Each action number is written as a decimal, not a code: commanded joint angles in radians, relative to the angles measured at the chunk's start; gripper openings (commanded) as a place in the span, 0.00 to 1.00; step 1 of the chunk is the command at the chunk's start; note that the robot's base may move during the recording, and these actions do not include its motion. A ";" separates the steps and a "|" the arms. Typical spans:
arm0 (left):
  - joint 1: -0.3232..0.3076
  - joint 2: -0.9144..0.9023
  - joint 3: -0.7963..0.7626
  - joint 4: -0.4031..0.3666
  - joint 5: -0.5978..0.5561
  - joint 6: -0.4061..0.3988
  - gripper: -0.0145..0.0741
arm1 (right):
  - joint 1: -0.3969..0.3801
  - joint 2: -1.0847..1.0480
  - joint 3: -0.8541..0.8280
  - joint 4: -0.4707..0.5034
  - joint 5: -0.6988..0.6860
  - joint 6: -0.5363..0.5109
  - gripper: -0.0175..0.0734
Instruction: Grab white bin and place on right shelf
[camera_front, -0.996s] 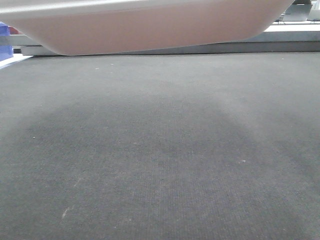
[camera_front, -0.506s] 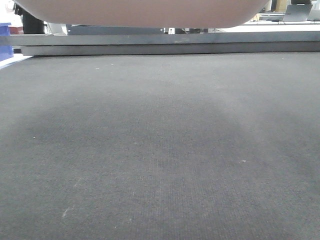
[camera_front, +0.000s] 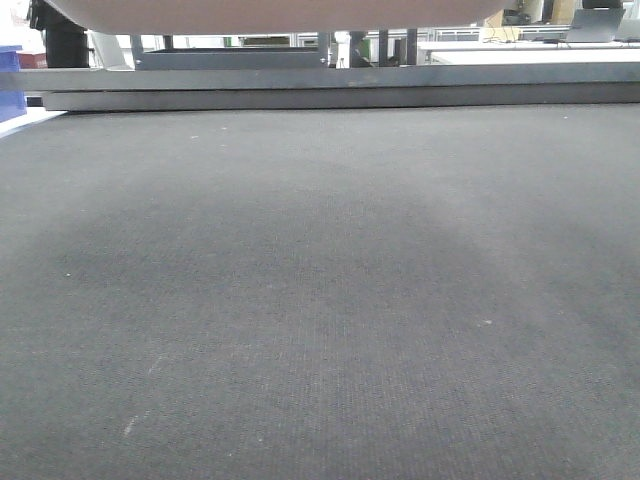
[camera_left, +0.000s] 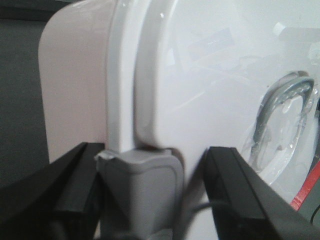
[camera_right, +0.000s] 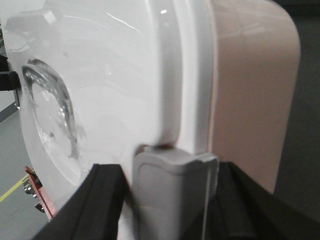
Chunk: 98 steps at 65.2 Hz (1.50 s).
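The white bin hangs in the air, held from both ends. In the left wrist view my left gripper straddles the bin's rim at a grey latch, one black finger against the pinkish body and the other over the glossy lid. In the right wrist view my right gripper grips the opposite rim at its grey latch in the same way. Only a thin strip of the white bin's underside shows in the front view. A steel rail crosses the back; I cannot tell whether it belongs to the right shelf.
A dark grey carpeted surface fills the front view below the bin. A blue crate sits at its far left edge. Metal uprights and benches stand behind the rail.
The bin has risen: its underside filled the top of the front view a second ago and now only a sliver shows. The rail and uprights behind it have come into sight.
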 joint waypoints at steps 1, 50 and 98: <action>-0.029 -0.024 -0.035 -0.189 0.207 0.012 0.47 | 0.018 -0.016 -0.031 0.237 0.084 -0.009 0.61; -0.029 -0.024 -0.035 -0.189 0.207 0.012 0.47 | 0.018 -0.016 -0.031 0.237 0.085 -0.008 0.61; -0.029 -0.024 -0.035 -0.189 0.207 0.012 0.47 | 0.018 -0.016 -0.031 0.237 0.085 -0.008 0.61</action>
